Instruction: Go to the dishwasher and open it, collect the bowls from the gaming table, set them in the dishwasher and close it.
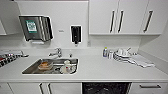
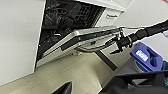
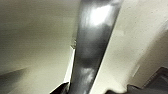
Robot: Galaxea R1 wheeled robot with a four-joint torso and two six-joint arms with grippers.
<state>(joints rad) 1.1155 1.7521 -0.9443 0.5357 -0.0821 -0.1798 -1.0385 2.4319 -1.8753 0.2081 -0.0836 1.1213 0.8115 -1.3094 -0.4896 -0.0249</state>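
The dishwasher [image 1: 106, 88] sits under the counter right of the sink, and its opening is dark. In the left wrist view its steel door [image 2: 82, 40] hangs partly open and tilted, with dark racks [image 2: 70, 15] behind it. My right arm reaches in there, and my right gripper [image 2: 119, 43] is at the end of the door's bar handle [image 2: 93, 48]. The right wrist view is close on that brushed steel bar [image 3: 92, 45]. Dark parts of my left gripper [image 2: 63, 88] hang low over the pale floor, away from the door. The gaming table and the bowls are out of view.
The white counter [image 1: 100, 68] holds a steel sink [image 1: 51, 66] with dishes in it and a stack of crockery [image 1: 122, 54] on the right. White cabinet doors [image 1: 62, 88] flank the dishwasher. A blue object [image 2: 146, 57] lies near the dishwasher door.
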